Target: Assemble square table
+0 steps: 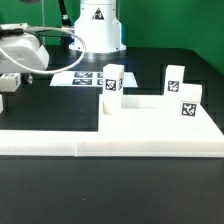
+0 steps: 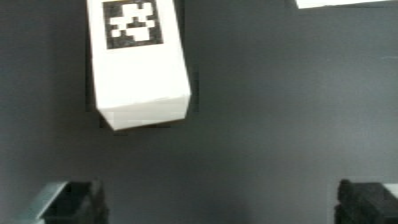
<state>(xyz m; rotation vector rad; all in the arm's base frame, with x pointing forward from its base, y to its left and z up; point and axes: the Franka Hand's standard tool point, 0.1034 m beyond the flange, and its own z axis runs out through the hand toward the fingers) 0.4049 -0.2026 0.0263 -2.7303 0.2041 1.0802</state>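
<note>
In the wrist view a white leg post (image 2: 139, 70) with a black-and-white tag lies on the black table. It is ahead of my gripper (image 2: 217, 200) and apart from it. The gripper is open and empty, with its dark fingertips (image 2: 71, 200) spread wide. In the exterior view the gripper (image 1: 10, 68) hangs at the far left, beside a white leg post (image 1: 8, 83). The white square slab (image 1: 150, 122) lies flat at the centre right. Tagged leg posts (image 1: 112, 80) (image 1: 174, 78) stand by its far side, and another tag (image 1: 187, 108) shows at its right.
The long low white border rail (image 1: 110, 143) runs along the front of the slab. The marker board (image 1: 82, 76) lies flat in front of the robot base (image 1: 98, 25). Another white piece (image 2: 347, 3) shows at the edge of the wrist view.
</note>
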